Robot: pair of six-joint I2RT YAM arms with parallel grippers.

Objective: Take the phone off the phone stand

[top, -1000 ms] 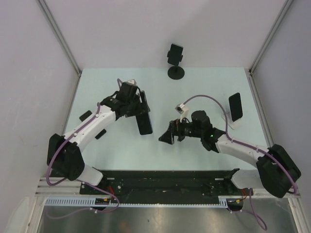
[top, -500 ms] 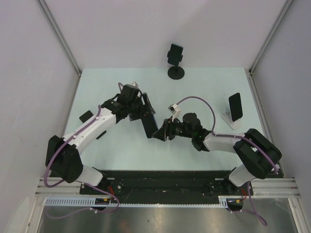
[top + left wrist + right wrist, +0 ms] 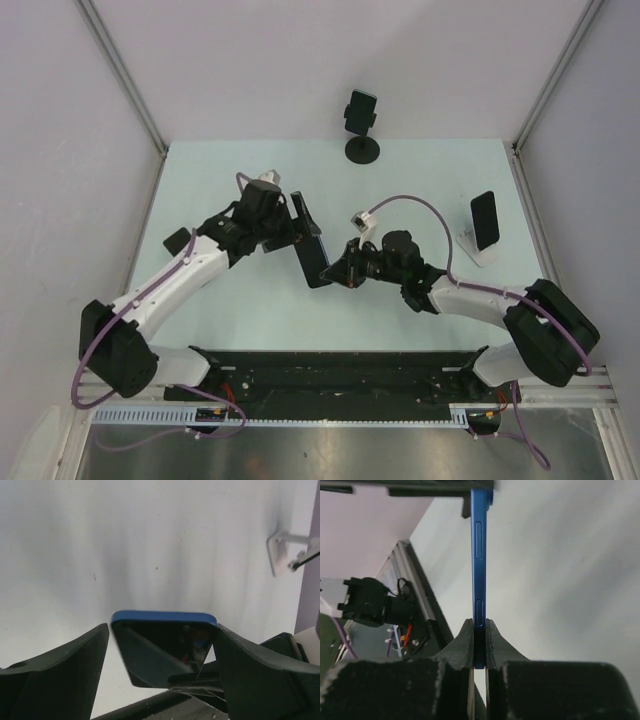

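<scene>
Blue-rimmed black glass phone (image 3: 314, 262) hangs tilted in the air above the middle of the pale green desk (image 3: 420, 190), clear of any stand and caught between both arms. Nearest the bases, the right arm's black fingers (image 3: 345, 272) are closed tight on the phone's lower end. They pinch its thin body face to back, with only a short stretch of it between the pads. Just beyond, the left arm's black fingers (image 3: 293, 228) stand spread wide across the phone's width, one at each long edge; how hard they press I cannot tell.

The main danger, as I judge it, lies in the double hold. If either arm moves while both clamp, the phone may twist or skid out of a grip. If the left fingers let go, the long free end could pivot on the small, slick pinch and drop to the desk.

Further right, a white angled stand (image 3: 478, 255) props a second dark phone (image 3: 485, 218); a wide swing of the right arm could knock it. At the far edge a black round-based clamp stand (image 3: 362, 150) holds a third dark phone (image 3: 361, 108), well apart from both arms
</scene>
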